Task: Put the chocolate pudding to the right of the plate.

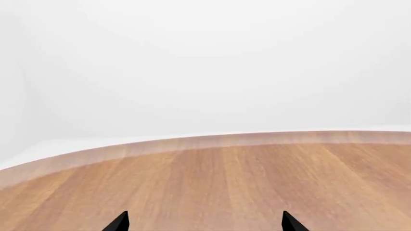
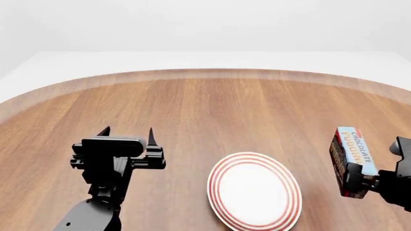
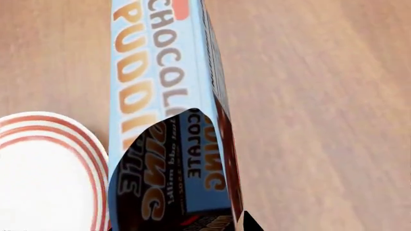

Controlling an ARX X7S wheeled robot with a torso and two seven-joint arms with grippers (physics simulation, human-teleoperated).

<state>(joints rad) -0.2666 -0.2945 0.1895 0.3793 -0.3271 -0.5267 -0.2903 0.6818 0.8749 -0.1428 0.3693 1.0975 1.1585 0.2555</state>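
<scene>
At lower right of the head view, the right gripper (image 2: 357,179) jaws clamp the seemingly light, stiff chocolate pudding (image 2: 350,161) carton's narrow sides beside the plate (image 2: 255,191); left gripper (image 2: 127,133) jaws gape.

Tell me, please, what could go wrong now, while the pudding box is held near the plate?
1. The right pincer grips the chocolate pudding only at its lower end, so the tall box might tilt or slip.
2. The box hangs close to the plate; lowered carelessly, it may land on the rim.
3. The box is narrow; set down on end, it may topple when released.
</scene>
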